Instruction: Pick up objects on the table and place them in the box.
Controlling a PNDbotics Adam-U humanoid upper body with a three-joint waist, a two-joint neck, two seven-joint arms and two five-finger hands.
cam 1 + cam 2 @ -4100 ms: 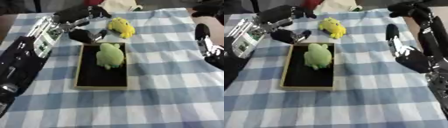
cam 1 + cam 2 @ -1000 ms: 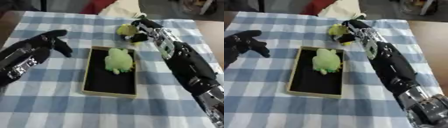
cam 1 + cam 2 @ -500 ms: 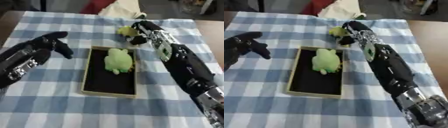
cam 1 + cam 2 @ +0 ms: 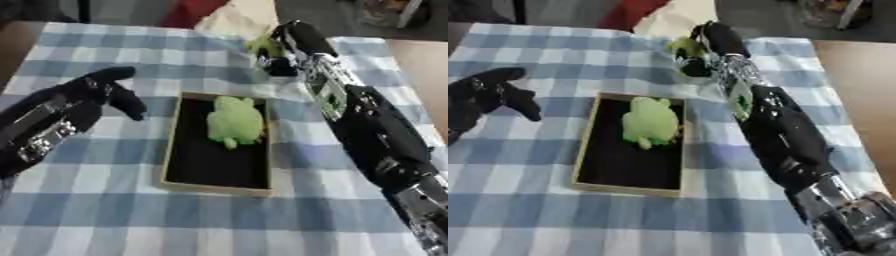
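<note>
Yellow toy (image 4: 262, 44) is held just above the desk near its far edge, partly hidden beneath the right robot hand (image 4: 284, 47). Step in hand: lifting. Next: carry to the box (image 4: 171, 150), where a green frog toy (image 4: 234, 121) already rests. Left robot hand (image 4: 101, 92) idles, spread, beside the box.

A blue-and-white checked cloth (image 4: 105, 215) is covering the table. A pale green toy (image 4: 234, 121) is lying in a tan-rimmed box (image 4: 214, 186) showing a black inside, while a yellow-green toy (image 4: 684, 46) is showing beside the black right hand (image 4: 715, 37).
</note>
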